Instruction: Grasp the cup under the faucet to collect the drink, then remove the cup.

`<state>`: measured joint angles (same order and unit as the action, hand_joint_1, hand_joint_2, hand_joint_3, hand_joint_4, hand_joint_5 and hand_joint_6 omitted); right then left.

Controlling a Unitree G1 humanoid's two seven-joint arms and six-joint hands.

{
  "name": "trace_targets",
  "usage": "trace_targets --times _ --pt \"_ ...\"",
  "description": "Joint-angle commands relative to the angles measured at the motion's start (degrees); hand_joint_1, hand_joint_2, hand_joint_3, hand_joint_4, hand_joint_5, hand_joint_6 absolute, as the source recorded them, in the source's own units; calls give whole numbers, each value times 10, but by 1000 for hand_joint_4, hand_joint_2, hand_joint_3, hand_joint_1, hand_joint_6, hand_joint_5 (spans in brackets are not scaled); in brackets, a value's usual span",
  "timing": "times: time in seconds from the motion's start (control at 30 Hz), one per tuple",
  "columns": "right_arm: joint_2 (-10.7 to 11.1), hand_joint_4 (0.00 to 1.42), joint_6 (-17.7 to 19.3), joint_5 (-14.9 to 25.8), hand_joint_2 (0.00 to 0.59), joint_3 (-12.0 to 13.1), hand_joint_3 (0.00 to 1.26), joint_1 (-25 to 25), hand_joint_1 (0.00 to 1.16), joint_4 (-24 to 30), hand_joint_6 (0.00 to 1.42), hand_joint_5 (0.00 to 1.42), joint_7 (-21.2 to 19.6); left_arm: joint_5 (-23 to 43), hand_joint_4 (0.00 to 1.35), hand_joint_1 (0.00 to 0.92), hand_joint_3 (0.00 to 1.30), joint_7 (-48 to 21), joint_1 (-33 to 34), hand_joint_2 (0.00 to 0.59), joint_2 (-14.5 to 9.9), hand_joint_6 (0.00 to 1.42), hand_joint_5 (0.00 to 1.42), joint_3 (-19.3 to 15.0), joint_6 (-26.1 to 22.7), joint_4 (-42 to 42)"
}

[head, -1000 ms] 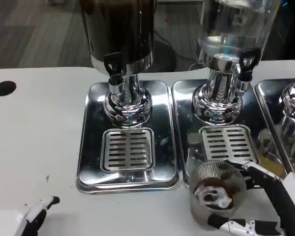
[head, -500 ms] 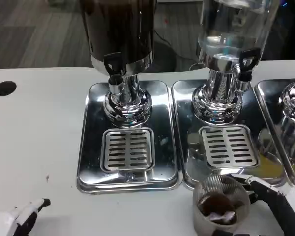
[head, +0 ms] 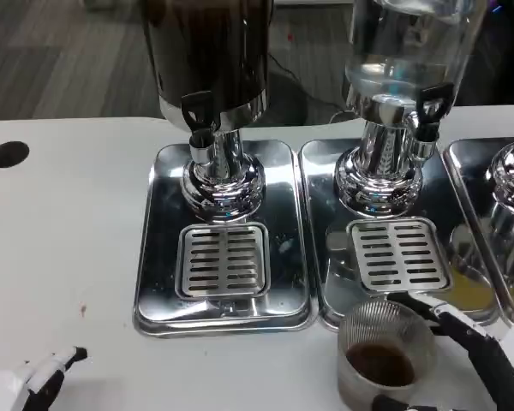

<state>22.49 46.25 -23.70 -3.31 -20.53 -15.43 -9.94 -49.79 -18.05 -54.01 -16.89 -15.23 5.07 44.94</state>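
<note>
On the white table (head: 77, 223), just in front of the middle drip tray (head: 385, 184), the ribbed clear cup (head: 385, 347) stands upright with dark drink in its bottom. Right hand (head: 463, 355) is letting go of the cup. Left hand (head: 43, 377) hovers above the table's near edge; its finger position cannot be determined

Clear ribbed cup (head: 385, 342) with brown drink; white table (head: 68, 231); mirror-chrome trays (head: 158, 257); slotted silver grilles (head: 223, 260); black tap handles (head: 198, 110); white-and-black hand (head: 47, 377).

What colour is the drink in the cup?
Dark brown, seen through the top of the clear ribbed cup that the right hand is releasing, in the head view.
</note>
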Motion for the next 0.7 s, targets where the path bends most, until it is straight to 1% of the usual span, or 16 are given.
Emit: trace_targets --times 0.03,0.07,0.17,0.2,0.27,0.3,0.33,0.37,0.4,0.47,0.53,0.57,0.63,0.67,0.7 --pt "-2 199 6 15 98 10 248 -5 684 17 285 374 1 7 42 0 156 7 -11 115 4 345 115 -10 5 7" --pt "-3 198 6 20 97 12 245 -6 682 20 285 372 3 8 42 0 157 7 -12 115 4 345 115 -11 6 7" --pt "-3 176 -2 60 111 18 209 -12 639 40 269 344 22 13 42 0 160 11 -14 115 6 345 115 -17 9 9" --pt "-3 172 -9 88 120 19 202 -14 626 49 248 330 36 15 42 0 161 12 -14 114 6 345 115 -19 11 9" --pt "-3 158 -22 130 157 20 205 -18 554 64 219 312 61 17 42 0 161 13 -13 113 7 345 115 -22 13 8" --pt "-2 158 -39 178 174 19 219 -21 534 83 219 311 85 21 42 0 162 13 -13 111 7 346 115 -23 15 8" --pt "-1 165 -54 213 193 21 228 -25 513 99 203 315 106 23 42 0 162 13 -13 109 8 346 115 -24 16 7" --pt "1 173 -88 273 209 18 238 -29 490 123 215 316 140 24 42 0 162 13 -12 107 8 346 115 -24 17 7" --pt "1 177 -114 314 230 17 242 -32 470 139 213 308 165 27 42 0 162 14 -11 106 8 346 115 -24 18 6" --pt "0 190 -197 414 261 15 252 -39 429 178 217 315 217 30 42 0 163 15 -9 104 9 346 115 -23 19 5" --pt "-1 206 -258 475 294 19 274 -43 422 203 204 297 249 38 49 0 163 19 -7 98 11 347 116 -24 22 3" --pt "-4 211 -291 505 318 24 284 -43 428 212 171 276 263 45 50 0 163 22 -5 99 12 347 118 -25 23 1" --pt "-7 204 -310 507 381 47 293 -33 465 219 85 200 267 60 54 0 163 38 5 101 17 362 124 -28 30 -3" --pt "-4 188 -298 473 412 61 294 -29 472 222 28 172 257 64 55 0 163 43 8 102 18 364 125 -30 32 -5" --pt "4 158 -275 416 444 76 294 -24 477 225 6 128 239 65 59 0 163 50 12 108 19 362 126 -30 36 -5"
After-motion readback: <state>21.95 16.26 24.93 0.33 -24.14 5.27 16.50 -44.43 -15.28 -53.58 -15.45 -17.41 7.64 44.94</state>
